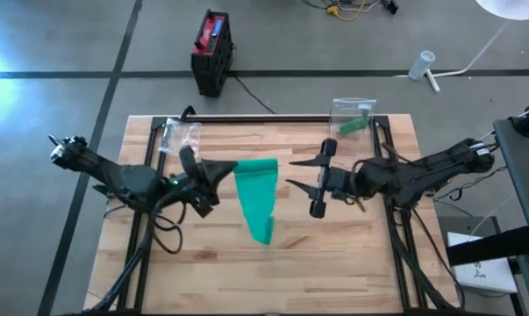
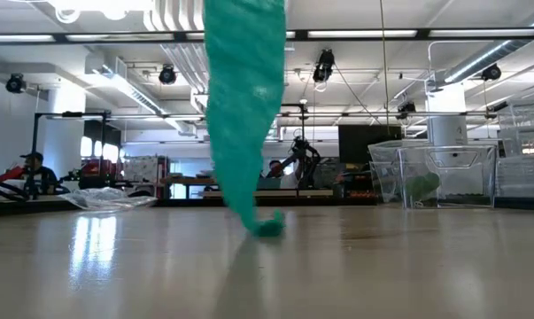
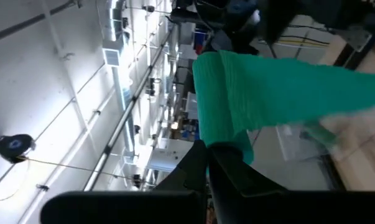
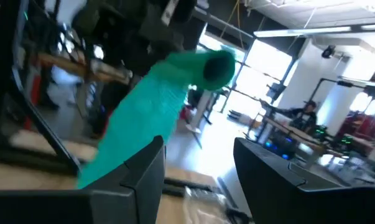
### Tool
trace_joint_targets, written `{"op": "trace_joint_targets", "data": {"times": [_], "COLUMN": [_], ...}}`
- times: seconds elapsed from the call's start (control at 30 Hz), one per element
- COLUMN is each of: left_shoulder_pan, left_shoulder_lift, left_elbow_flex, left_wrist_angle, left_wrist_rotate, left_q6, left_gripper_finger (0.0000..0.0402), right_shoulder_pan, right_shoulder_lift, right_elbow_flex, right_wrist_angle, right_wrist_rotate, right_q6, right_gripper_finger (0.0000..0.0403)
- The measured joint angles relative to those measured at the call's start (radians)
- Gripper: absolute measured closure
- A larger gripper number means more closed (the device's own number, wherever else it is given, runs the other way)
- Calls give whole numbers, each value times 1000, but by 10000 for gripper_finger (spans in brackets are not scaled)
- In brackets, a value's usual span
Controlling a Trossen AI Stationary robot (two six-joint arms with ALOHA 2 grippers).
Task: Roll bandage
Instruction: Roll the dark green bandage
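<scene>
A green bandage (image 1: pixel 255 193) hangs at the middle of the table as a long strip, wide at the top and narrowing downward. My left gripper (image 1: pixel 222 171) is raised above the table's left half and shut on the strip's top end. The low view shows the strip (image 2: pixel 244 115) coming down from above, with its bunched lower end (image 2: pixel 267 226) resting on the tabletop. My right gripper (image 1: pixel 303 175) hovers just right of the strip, open, with nothing between its fingers (image 4: pixel 143 168). From there the bandage (image 4: pixel 150 118) shows beyond the fingertips. My left gripper pinches the bandage's upper end at one side edge (image 3: pixel 234 140) between its two fingers. The fingers lie about level and come from the table's left. The strip hangs below the hold, loosely gathered, and its lower end (image 1: pixel 262 233) rests on the table.
A clear bag holding a green roll (image 1: pixel 352 118) lies at the table's far right. A crumpled clear bag (image 1: pixel 178 133) lies at the far left. A black and red box (image 1: pixel 211 51) stands on the floor beyond the table. The wooden tabletop (image 1: pixel 334 254) shows bare in front.
</scene>
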Motion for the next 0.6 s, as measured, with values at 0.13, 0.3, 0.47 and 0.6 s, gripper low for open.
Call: {"op": "trace_joint_targets", "data": {"times": [0.13,0.3,0.47,0.6], "left_shoulder_pan": [0,0,-4,-28], "left_shoulder_lift": [-8,10,43,73], "left_elbow_flex": [81,112,81,78], "left_wrist_angle": [-211,-407,-340,-283], "left_wrist_rotate": [0,1,0,-36], "left_q6": [-93,-68,10,113], "left_gripper_finger": [401,401,401,401], "right_shoulder_pan": [-6,-16,-32,-27], "right_shoulder_lift": [-12,-11,1,-13], "right_elbow_flex": [40,65,76,72], "right_wrist_angle": [0,-8,-90,-91], "right_wrist_rotate": [-30,-64,-80,-86], "right_q6": [112,197,240,224], "right_gripper_finger": [217,213,227,240]}}
